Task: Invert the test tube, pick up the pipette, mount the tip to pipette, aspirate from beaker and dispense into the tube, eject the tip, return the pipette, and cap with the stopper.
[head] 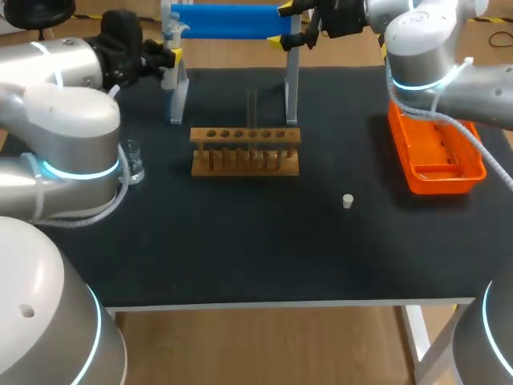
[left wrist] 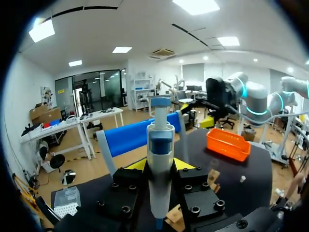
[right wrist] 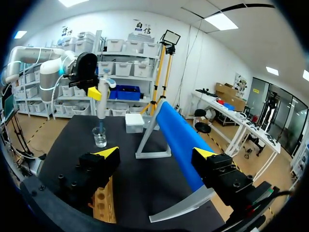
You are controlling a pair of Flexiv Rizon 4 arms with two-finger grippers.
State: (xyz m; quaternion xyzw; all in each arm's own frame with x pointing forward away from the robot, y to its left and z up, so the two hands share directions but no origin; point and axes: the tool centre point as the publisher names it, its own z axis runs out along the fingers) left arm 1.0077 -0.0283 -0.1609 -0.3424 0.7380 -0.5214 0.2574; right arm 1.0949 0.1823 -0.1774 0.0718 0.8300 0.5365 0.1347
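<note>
High over the back left of the black table top: left gripper, clenched on a white plastic pipette with blue bands, a yellow fingertip pressing its body from either side. Hangs vertically, plunger end up, thin blue lower end pointing down. From the right wrist, lines up with a small clear glass beaker standing near the table's left edge. Cannot tell whether directly over it or only beside it.

At the back middle: right gripper, released, fingers spread wide, grasping nothing. Flanks one end of a blue horizontal bar on a pale grey stand. Cannot tell whether touching it.

In the middle of the table: light wooden rack with a row of holes, and in it, standing vertically, a thin clear glass test tube. Right of the rack and nearer the front, well apart from it: small white stopper, alone on the dark surface. At the right edge, under the right arm: shallow orange plastic tray. Beyond the stand, from the right wrist: white box on the table.
</note>
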